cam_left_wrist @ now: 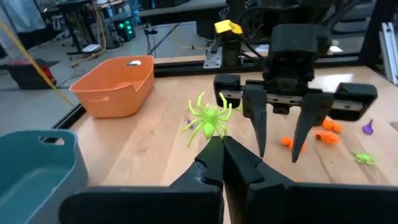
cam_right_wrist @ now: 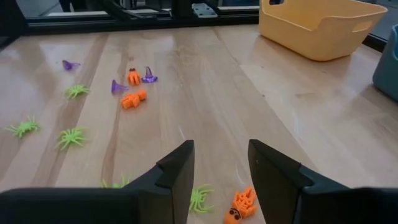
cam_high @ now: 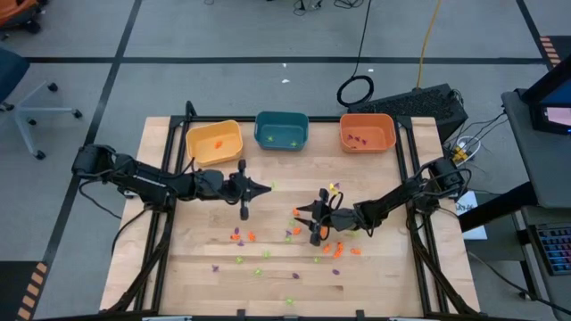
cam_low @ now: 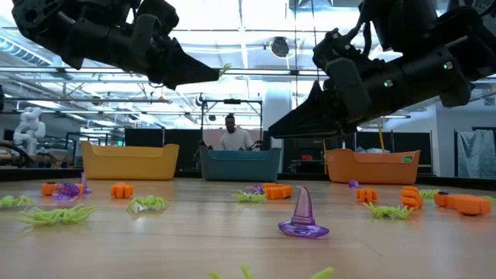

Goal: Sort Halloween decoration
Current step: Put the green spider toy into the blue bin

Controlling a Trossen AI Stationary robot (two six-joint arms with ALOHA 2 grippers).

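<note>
The Halloween decoration lies scattered over the wooden table: orange pieces [cam_high: 241,236], green spiders [cam_low: 54,215] and purple hats [cam_low: 302,217]. My left gripper [cam_left_wrist: 222,144] hangs above the table's middle, shut on a light-green spider [cam_left_wrist: 208,119]. My right gripper [cam_high: 298,215] faces it from the table's right, lower down, open with nothing between its fingers [cam_right_wrist: 221,165]. Below it an orange piece [cam_right_wrist: 242,205] and a green spider [cam_right_wrist: 199,198] lie on the wood. Each of the three bins at the far edge holds at least one piece. My left gripper pinches the green spider between its two fingers at their free ends, by the spider's near end [cam_left_wrist: 214,135]. The fingers run almost level from the table's left. The spider sticks out beyond the fingertips, legs spread, lifted clear of the table [cam_low: 225,69].
A yellow bin [cam_high: 215,141], a teal bin [cam_high: 282,130] and an orange bin [cam_high: 368,132] stand in a row along the far edge. A person [cam_low: 232,133] sits in the room behind the table. The two grippers point at each other a short way apart.
</note>
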